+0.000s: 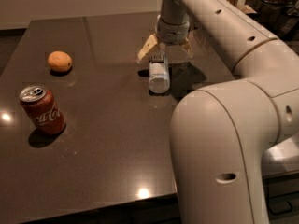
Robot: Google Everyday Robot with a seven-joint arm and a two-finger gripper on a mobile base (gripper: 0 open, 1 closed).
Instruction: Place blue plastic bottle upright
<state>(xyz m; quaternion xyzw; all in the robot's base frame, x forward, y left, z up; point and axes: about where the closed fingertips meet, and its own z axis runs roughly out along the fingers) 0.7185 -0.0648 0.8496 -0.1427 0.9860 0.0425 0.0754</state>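
The blue plastic bottle [159, 73] lies on its side on the dark table [103, 125], right of centre. Its base points toward the camera and its far end points away under the gripper. The label shows a dark mark near the far end. My gripper [167, 50] hangs straight down over the bottle's far end. Its two yellowish fingers [146, 47] are spread wide, one on each side of the bottle, and hold nothing.
A red Coca-Cola can [42, 109] stands upright at the left front. An orange [60, 61] sits at the left, farther back. My arm's large white link [224, 143] fills the right foreground. The table's front edge runs along the bottom.
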